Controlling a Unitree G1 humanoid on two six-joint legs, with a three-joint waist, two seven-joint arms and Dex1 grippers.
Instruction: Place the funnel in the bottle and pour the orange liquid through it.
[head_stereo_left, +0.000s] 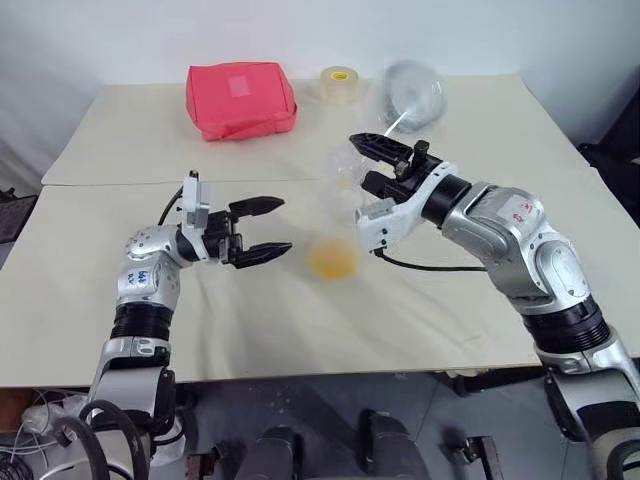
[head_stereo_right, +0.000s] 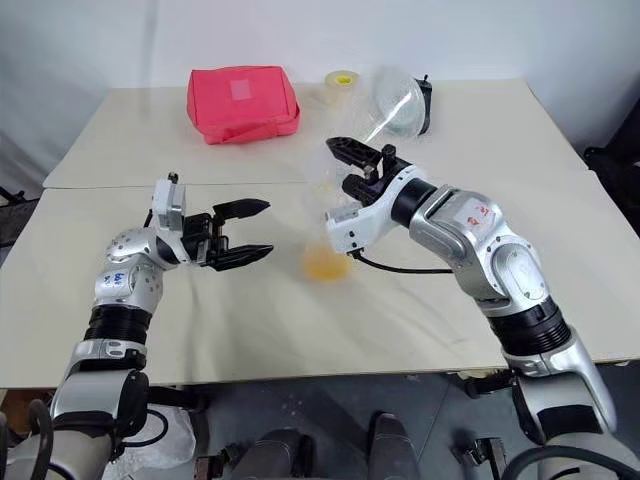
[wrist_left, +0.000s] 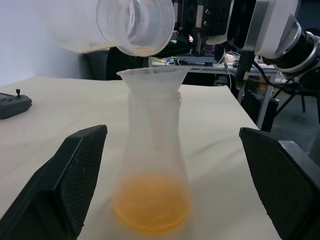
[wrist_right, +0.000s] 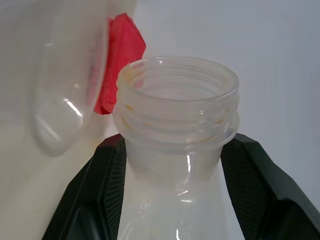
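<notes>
Left eye view: bottle (head_stereo_left: 333, 235) at frame centre, orange liquid (head_stereo_left: 332, 260) pooled at its base. Right gripper (head_stereo_left: 375, 165) clamps a clear jar (head_stereo_left: 345, 172), tipped above the bottle. Left gripper (head_stereo_left: 268, 228), jaws spread wide and empty, sits just left of the bottle.

Left wrist view: funnel (wrist_left: 152, 80) seated in the bottle mouth; jar mouth directly above it, near empty.

Right wrist view: fingers (wrist_right: 95, 190) grip the jar neck; faint orange residue.

Judgement: pour at its end. Next: right the jar, set it down.
</notes>
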